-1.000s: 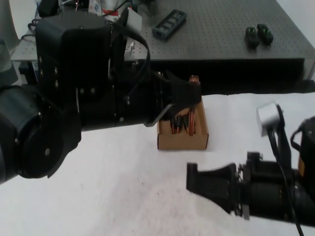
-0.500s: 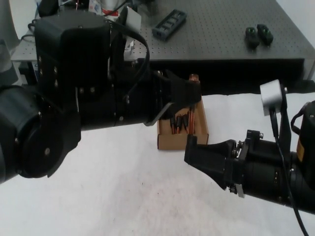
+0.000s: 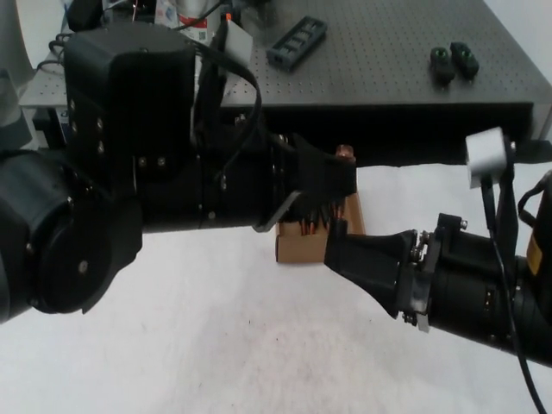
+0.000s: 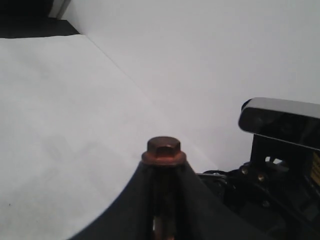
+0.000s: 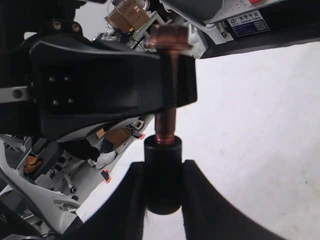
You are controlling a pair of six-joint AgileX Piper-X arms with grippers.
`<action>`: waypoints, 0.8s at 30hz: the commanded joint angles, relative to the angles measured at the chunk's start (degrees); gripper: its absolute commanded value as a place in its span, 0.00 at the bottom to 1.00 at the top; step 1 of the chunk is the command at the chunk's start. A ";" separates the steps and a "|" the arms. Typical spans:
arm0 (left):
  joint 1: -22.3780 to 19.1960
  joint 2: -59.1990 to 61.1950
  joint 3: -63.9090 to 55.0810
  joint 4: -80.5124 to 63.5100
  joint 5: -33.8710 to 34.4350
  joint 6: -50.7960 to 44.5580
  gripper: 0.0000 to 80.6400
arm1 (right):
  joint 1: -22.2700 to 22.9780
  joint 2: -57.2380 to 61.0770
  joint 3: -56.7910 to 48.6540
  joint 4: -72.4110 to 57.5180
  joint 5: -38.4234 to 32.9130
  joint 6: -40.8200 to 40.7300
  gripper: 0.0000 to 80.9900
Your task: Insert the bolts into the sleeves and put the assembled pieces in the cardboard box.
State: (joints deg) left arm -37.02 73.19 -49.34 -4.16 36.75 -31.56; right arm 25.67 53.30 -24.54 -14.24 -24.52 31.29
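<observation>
Right wrist view: my right claw (image 5: 162, 192) clenched on sleeve (image 5: 162, 172), centre-low of frame. My left claw (image 5: 173, 87) grasping bolt (image 5: 169, 37) directly above. Both long axes in line, shank tip at sleeve mouth. Judged next: press straight along shared axis.

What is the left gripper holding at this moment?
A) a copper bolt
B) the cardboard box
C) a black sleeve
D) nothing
A: the left gripper is clamped around the copper bolt just under its head, while the black sleeve sits in the right gripper.
</observation>
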 commanded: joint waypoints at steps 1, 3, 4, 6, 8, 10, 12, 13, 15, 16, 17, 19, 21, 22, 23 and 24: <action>-0.05 -0.34 -0.19 0.19 0.04 -0.16 0.00 | 0.03 -0.09 -0.84 -2.78 -1.57 -0.49 0.06; -0.05 -0.34 -0.19 0.19 0.04 -0.16 0.00 | 0.03 -0.09 -0.84 -3.05 -0.57 -0.49 0.06; -0.05 -0.34 -0.19 0.19 0.04 -0.16 0.00 | 0.03 -0.09 -0.84 -3.32 0.20 -0.49 0.06; -0.05 -0.34 -0.19 0.40 0.80 -0.16 0.04 | -0.23 -0.09 -0.84 -3.30 1.62 -0.49 0.06; -0.05 -0.34 -0.19 0.39 1.47 -0.16 0.20 | -1.13 -0.09 -0.84 -3.30 2.51 -0.49 0.06; -0.05 -0.34 -0.19 0.39 1.22 -0.16 0.46 | -2.76 -0.09 -0.84 -3.30 4.48 -0.49 0.06; -0.05 -0.34 -0.19 1.20 -0.20 -0.16 0.65 | -5.06 0.28 -0.98 -3.06 6.54 -1.51 0.06; -0.05 -0.34 -0.19 2.01 -1.11 -0.16 0.64 | -6.64 0.94 -1.38 -2.75 6.92 -2.96 0.06; 0.44 -0.50 -0.19 4.74 -2.39 1.51 0.54 | -9.56 3.46 -3.18 0.07 7.51 -7.86 0.06; 0.76 -0.49 -0.19 6.20 -3.20 2.49 0.47 | -10.96 5.61 -4.67 2.12 8.43 -10.10 0.06; 1.19 -0.89 -0.19 7.80 -4.41 3.60 0.41 | -11.98 7.63 -6.05 3.57 9.42 -12.10 0.06; 1.92 -2.02 -0.15 12.60 -8.63 5.95 0.28 | -13.94 13.76 -10.11 5.70 9.56 -16.06 0.06; 1.98 -3.61 -0.15 18.31 -14.97 9.67 0.14 | -14.89 20.81 -14.52 6.99 9.56 -18.12 0.06; 1.98 -4.68 -0.15 21.15 -17.70 11.69 0.08 | -14.98 24.54 -17.14 7.67 9.84 -18.86 0.06; 1.98 -5.59 0.03 23.16 -21.13 13.40 0.01 | -14.95 27.50 -19.33 8.34 10.14 -19.26 0.06; 1.98 -6.87 0.39 24.93 -24.13 14.81 0.00 | -14.95 31.11 -22.15 9.43 11.15 -19.60 0.06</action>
State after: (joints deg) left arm -35.15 66.35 -48.05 19.67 14.17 -18.64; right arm 11.19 75.79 -39.58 -7.07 -14.76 14.35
